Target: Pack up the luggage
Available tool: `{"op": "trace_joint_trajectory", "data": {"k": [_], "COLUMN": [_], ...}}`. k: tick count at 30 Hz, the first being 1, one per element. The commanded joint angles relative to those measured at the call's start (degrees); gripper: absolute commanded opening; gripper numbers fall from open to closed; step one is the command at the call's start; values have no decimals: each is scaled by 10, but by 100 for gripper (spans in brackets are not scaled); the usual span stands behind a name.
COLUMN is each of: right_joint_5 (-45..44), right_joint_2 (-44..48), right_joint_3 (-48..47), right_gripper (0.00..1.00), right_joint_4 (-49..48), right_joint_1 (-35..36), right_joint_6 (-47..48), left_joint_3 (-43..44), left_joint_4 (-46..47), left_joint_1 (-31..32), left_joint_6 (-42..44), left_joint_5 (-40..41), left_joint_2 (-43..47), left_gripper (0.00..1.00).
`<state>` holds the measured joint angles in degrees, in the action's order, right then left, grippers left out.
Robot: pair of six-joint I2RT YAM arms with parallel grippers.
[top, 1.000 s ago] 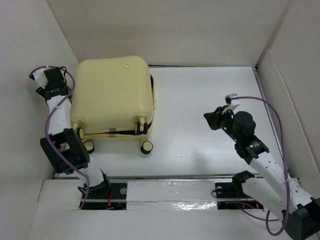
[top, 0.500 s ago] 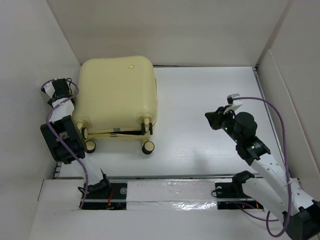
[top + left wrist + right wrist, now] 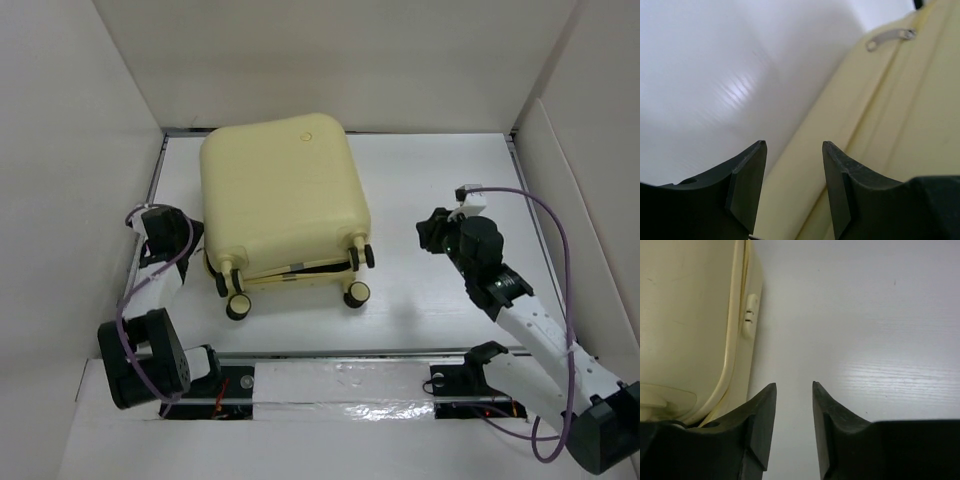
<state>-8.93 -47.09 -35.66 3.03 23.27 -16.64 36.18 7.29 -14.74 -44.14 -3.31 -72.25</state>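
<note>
The luggage (image 3: 285, 195) lies flat on the white table (image 3: 440, 170), one shell facing up, with its caster wheels (image 3: 355, 294) at its near end. A dark gap shows between the two shells at that end. The left gripper (image 3: 187, 238) sits just beside the luggage's left side, jaws apart and empty; contact cannot be determined. A metal zipper pull (image 3: 890, 37) lies on that side's seam. The right gripper (image 3: 428, 230) stands to the luggage's right, apart from it, jaws released and empty.
</note>
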Motion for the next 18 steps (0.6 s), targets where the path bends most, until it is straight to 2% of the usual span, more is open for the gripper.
{"op": "trace_joint_trajectory", "data": {"k": [1,5,7,8,13,14,15,18], "right_joint_5": [-57,-60,-37,-34,-20,-11,4,127], "right_joint_2": [-55,-176,-272,-304,-498,-522,-546,-639], "right_joint_3": [-64,-139,-178,-232,-371,-396,-444,-520], "right_gripper": [43,49,50,50,51,51,51,50], "right_joint_4": [7,-8,-10,1,40,50,62,93], "right_joint_1": [-7,-19,-36,-36,-41,-41,-41,-34], "right_joint_6": [3,3,9,12,34,35,38,46], "left_joint_3": [-37,-108,-118,-125,-176,-195,-204,-222], "left_joint_4": [66,105,108,106,132,138,155,170], "left_joint_1": [50,128,175,189,260,278,290,343], "left_joint_6": [-40,-62,-54,-50,-37,-39,-41,-34], "left_joint_5": [-54,-8,28,47,76,76,73,78], "left_joint_2": [64,124,131,134,156,161,163,164], "left_gripper": [45,42,42,39,29,24,21,10]}}
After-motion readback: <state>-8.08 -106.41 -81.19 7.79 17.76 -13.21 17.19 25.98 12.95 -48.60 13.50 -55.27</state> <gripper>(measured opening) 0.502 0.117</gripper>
